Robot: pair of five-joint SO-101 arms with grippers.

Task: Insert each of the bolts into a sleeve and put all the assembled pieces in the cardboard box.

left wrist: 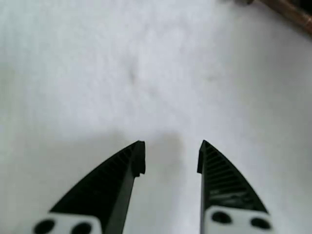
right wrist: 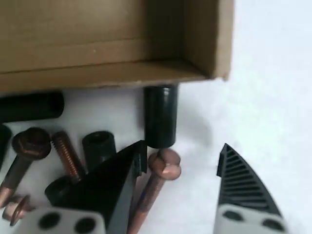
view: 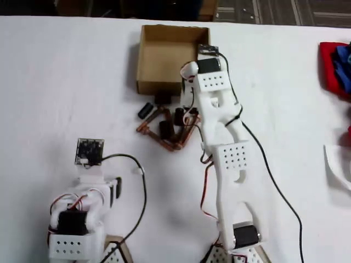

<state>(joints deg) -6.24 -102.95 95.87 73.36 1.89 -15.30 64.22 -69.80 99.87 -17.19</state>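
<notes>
The cardboard box (view: 170, 55) stands at the back middle of the table, and its front wall (right wrist: 117, 48) rises close ahead in the right wrist view. Copper bolts (view: 164, 134) and black sleeves (view: 145, 109) lie mixed just in front of it. My right gripper (right wrist: 183, 158) is open and low over this pile, by the box's front corner (view: 184, 101). One bolt's head (right wrist: 165, 163) lies between its fingers, touching the end of a black sleeve (right wrist: 160, 114) that rests against the box wall. My left gripper (left wrist: 170, 158) hangs open over bare cloth, holding nothing.
The left arm (view: 82, 213) sits folded at the near left, well away from the pile. More sleeves (right wrist: 99, 146) and bolts (right wrist: 29, 146) lie beside the right gripper. Red and blue items (view: 335, 63) and a white object (view: 337, 164) sit at the right edge.
</notes>
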